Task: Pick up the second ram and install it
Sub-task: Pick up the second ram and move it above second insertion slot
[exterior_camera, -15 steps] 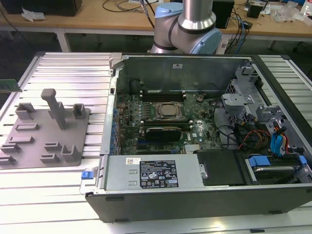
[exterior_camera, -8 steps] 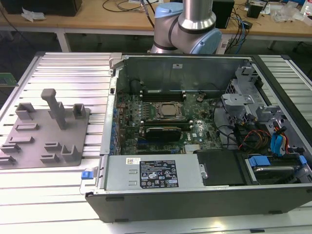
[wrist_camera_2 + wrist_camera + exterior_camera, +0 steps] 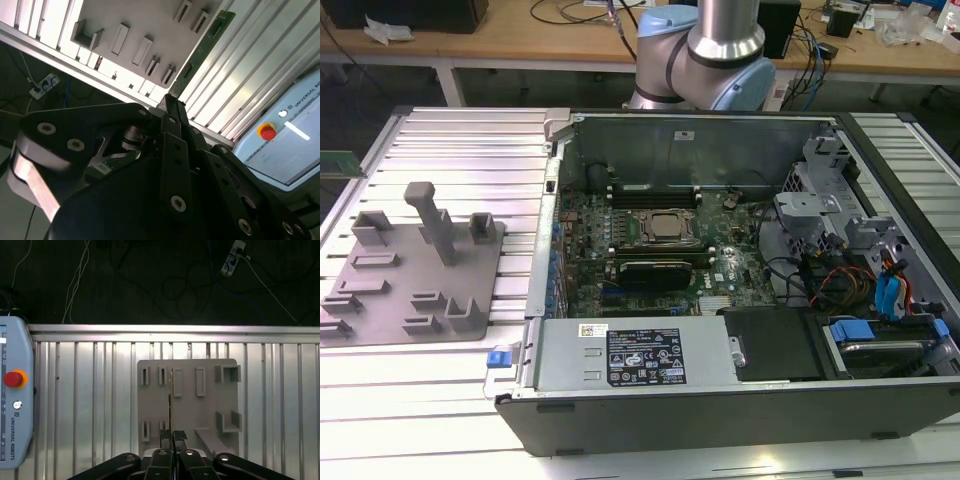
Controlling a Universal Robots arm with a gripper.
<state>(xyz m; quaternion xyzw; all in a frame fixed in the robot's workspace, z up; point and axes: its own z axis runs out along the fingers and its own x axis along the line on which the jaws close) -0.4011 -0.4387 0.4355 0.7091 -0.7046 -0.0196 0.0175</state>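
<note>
gripper [image 3: 172, 436]: its jaws are squeezed shut on one end of the second ram [image 3: 170, 390], as seen in both wrist views.
second ram: a thin green stick, held up in the air above the grey block plate [image 3: 200, 405]. The green sliver [image 3: 338, 163] at the exterior view's left edge may be this stick.
grey block plate: it lies flat on the ribbed metal table [image 3: 460, 140], on the exterior view's left of the open computer case [image 3: 720, 430].
robot arm [image 3: 720, 50]: it stands on the far side of the case.
</note>
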